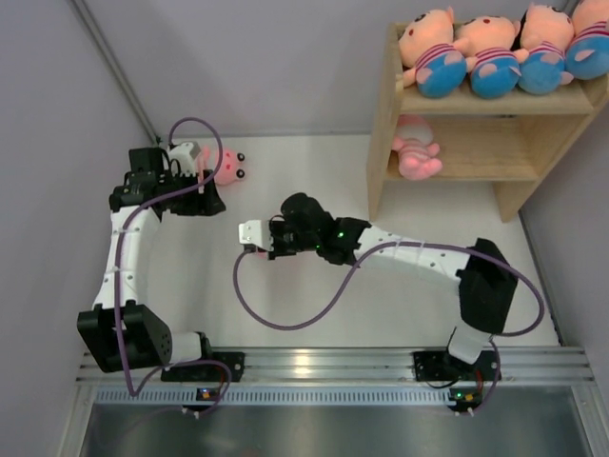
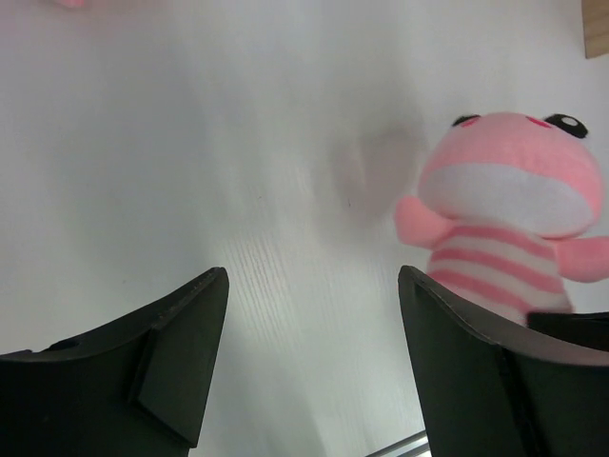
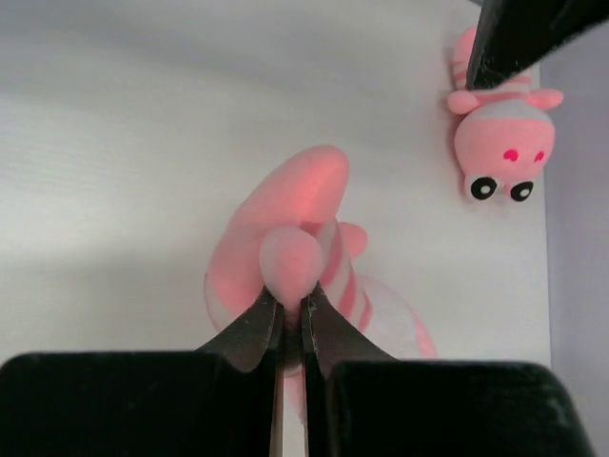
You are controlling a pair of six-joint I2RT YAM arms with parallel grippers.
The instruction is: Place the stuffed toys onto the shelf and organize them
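A pink and white striped stuffed toy (image 3: 285, 238) lies on the white table, and my right gripper (image 3: 292, 295) is shut on one of its small limbs. From above, that gripper (image 1: 249, 236) covers nearly all of this toy. A second pink striped toy (image 2: 504, 209) lies at the far left (image 1: 228, 167). My left gripper (image 2: 314, 286) stands open just beside it with only bare table between its fingers. The wooden shelf (image 1: 383, 133) stands at the far right. Several peach-faced toys (image 1: 495, 52) sit on its top tier and one pink toy (image 1: 416, 154) lies on its lower tier.
Grey walls close in the table on the left and behind. Purple cables loop from both arms over the table (image 1: 285, 314). A metal rail (image 1: 324, 362) runs along the near edge with the arm bases on it.
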